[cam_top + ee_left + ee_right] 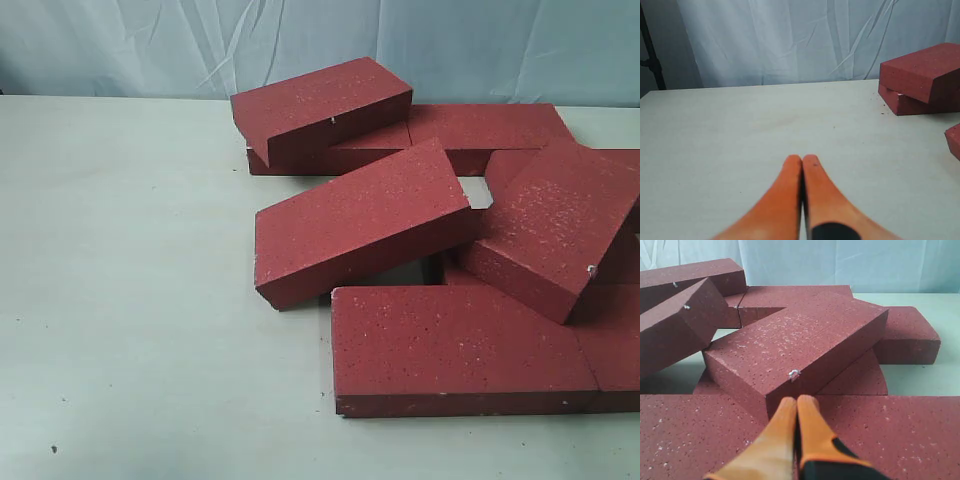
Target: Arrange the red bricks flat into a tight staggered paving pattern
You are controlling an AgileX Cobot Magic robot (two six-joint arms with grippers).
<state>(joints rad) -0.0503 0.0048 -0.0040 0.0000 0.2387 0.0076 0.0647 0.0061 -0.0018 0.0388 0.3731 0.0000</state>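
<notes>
Running off the exterior view's right edge, the red bricks (360, 225) lie jumbled and overlapping on the pale table (130, 300), lower ones half hidden; left gripper (802, 161) clenched empty; right gripper (797, 402) clenched above bricks; wrinkled bluish cloth (150, 45) behind.

The bricks (450, 345) crowd the right half of the table (130, 300). At the back, one brick (320, 105) lies tilted atop flat ones. In the middle, a second (360, 220) leans across the heap, and to its right a third (560, 230) tilts over others. A flat row fills the front.
</notes>
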